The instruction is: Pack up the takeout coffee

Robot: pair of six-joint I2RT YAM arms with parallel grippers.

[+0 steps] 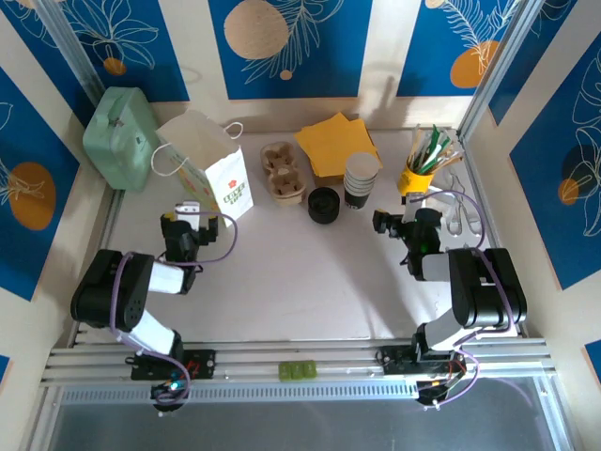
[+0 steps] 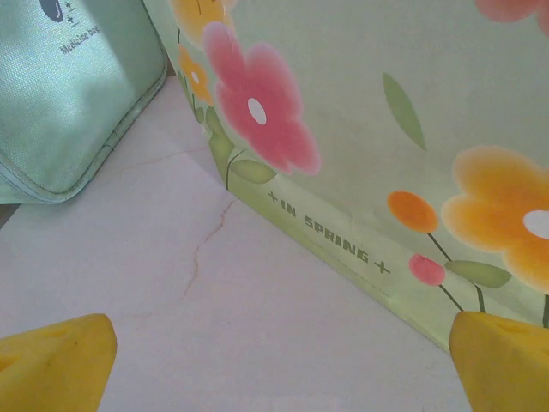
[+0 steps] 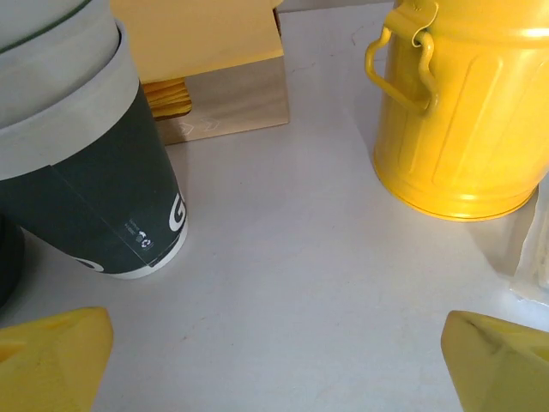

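Overhead, black lids beside cup stack [image 1: 361, 178].

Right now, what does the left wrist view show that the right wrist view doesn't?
Left wrist: the flowered bag, printed IN SPRING, and a green case beside it. Right wrist: a stack of dark cups, a yellow pail, and yellow napkins in a wooden holder. Both: the pale table, and yellow fingers wide apart at the bottom corners, of the left gripper and the right gripper.
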